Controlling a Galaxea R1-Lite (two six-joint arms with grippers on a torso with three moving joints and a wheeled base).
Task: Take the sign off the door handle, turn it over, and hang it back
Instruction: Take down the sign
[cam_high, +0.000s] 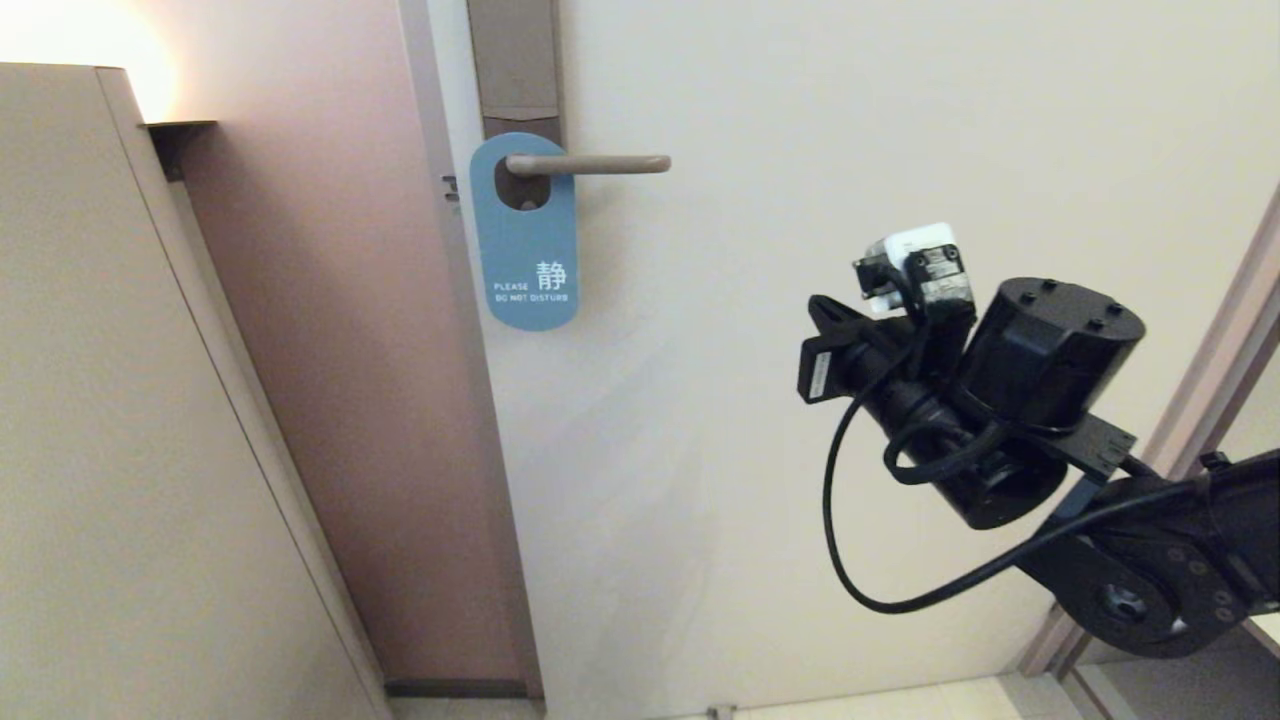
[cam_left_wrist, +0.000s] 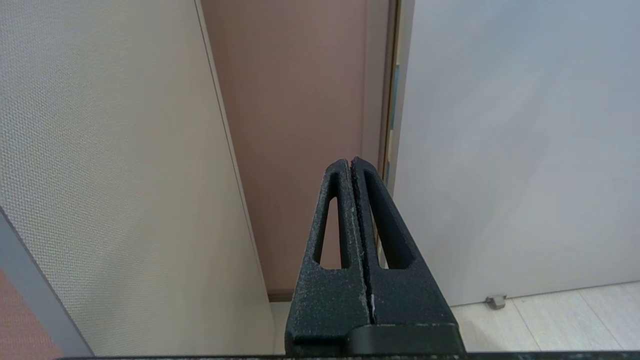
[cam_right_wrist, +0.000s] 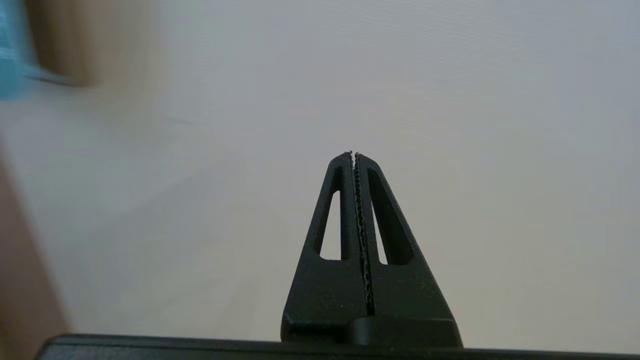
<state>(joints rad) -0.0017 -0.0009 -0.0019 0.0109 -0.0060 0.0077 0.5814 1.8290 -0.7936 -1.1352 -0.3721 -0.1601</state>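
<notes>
Pale door (cam_high: 850, 120) carries blue sign (cam_high: 526, 240) hanging on handle (cam_high: 590, 164).

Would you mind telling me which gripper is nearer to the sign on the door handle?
Right. The right gripper is raised before the door, below and right of the sign. The left gripper is held well above the floor, out of the head view.

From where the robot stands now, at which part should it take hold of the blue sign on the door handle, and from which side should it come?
Probably the lower rounded end of the sign. It hangs flat against the door, its oval hole threaded over the door handle, so only the bottom and side edges are free. The right gripper, now shut and empty, would open, come from below or from the right, then slide it toward the lever's free tip.
</notes>
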